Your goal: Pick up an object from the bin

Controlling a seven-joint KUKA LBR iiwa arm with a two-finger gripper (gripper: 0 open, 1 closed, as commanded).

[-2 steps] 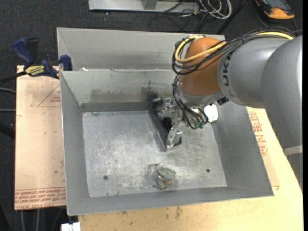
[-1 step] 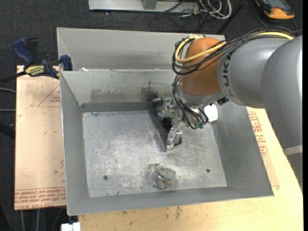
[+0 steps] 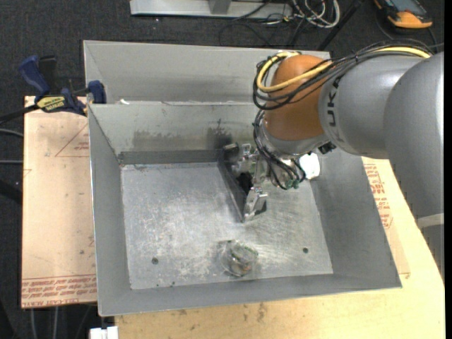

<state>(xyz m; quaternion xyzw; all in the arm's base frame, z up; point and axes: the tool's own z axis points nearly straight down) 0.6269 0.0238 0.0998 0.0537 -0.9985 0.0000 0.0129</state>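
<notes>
Gripper (image 3: 253,207) low over the middle of the bin (image 3: 176,210).
A small grey, roundish object (image 3: 239,258) lies apart from it, nearer, by the bin's near wall; whether the gripper is wide or narrow cannot be told.

bin (image 3: 169,210): grey metal, matt, scuffed | wrist cover (image 3: 296,97): orange, glossy, smooth | small lump (image 3: 239,258): greyish, dull sheen

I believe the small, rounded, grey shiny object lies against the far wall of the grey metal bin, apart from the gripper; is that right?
Not quite: the camera view shows the small, rounded, grey shiny object near the front wall of the grey metal bin, not against its far wall. It is apart from the gripper.
</notes>
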